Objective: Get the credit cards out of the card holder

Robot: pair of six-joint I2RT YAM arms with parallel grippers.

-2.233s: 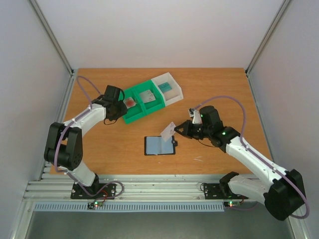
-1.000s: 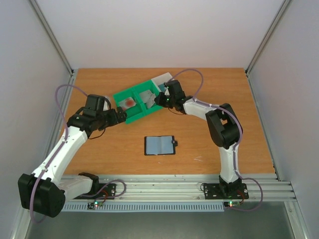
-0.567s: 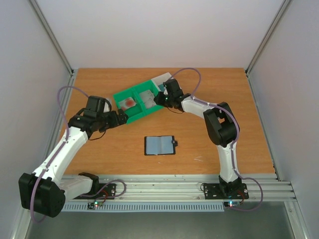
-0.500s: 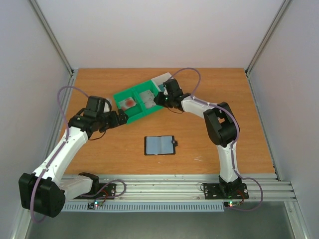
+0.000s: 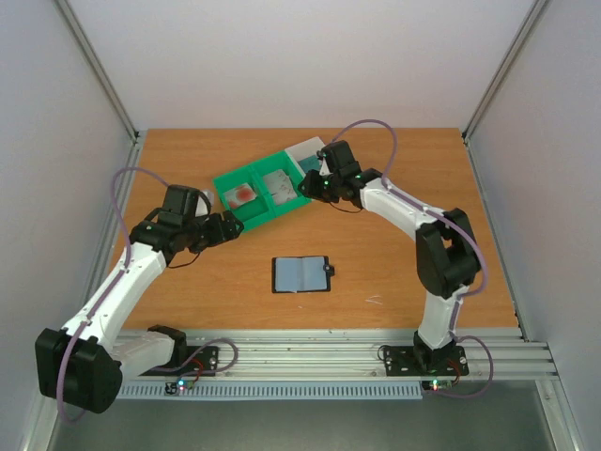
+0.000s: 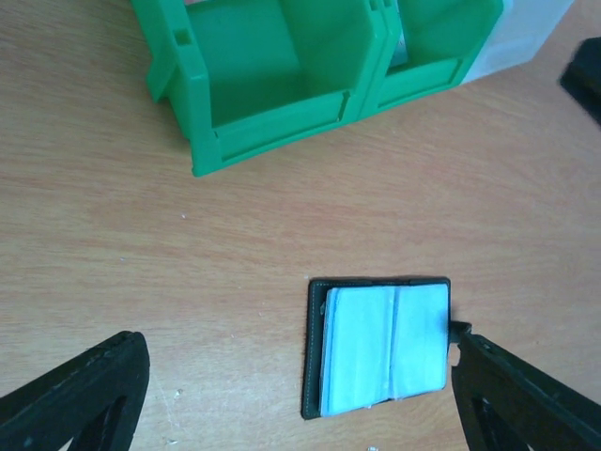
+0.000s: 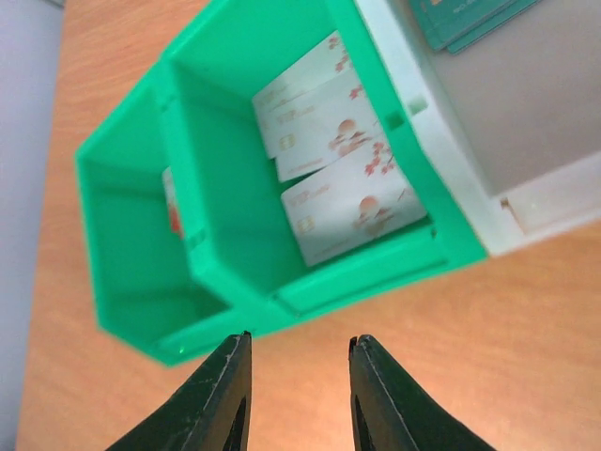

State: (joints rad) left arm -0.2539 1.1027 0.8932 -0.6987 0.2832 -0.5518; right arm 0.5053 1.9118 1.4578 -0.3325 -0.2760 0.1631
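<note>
1. Right tool [image 7: 296, 399] hangs released, with nothing between its fingers, over the near rim of the green bin [image 7: 357, 272] at the upper middle of the top view.
2. Three credit cards [image 7: 338, 169] lie overlapped in that bin's right compartment, and another with a red blotch shows in the left one. The white bin [image 7: 526, 141] adjoins on the right.
3. Left tool [image 6: 299, 346] is spread wide and empty too, left of centre in the top view.
4. Card holder [image 5: 302, 274] lies spread flat on the surface [image 5: 394, 282], grey-blue pockets up, at the centre of the top view and well apart from the bins. Its long axis runs left to right, with the clasp tab at the right end.
5. From my right tool it lies straight down the frame. From my left tool it lies down and to the right. Both look about equally near, but the left wrist view frames it between my fingers.
6. Whether any card is left in the pockets I cannot tell, as they look flat and pale. I judge the next reach to be a check of those pockets.
</note>
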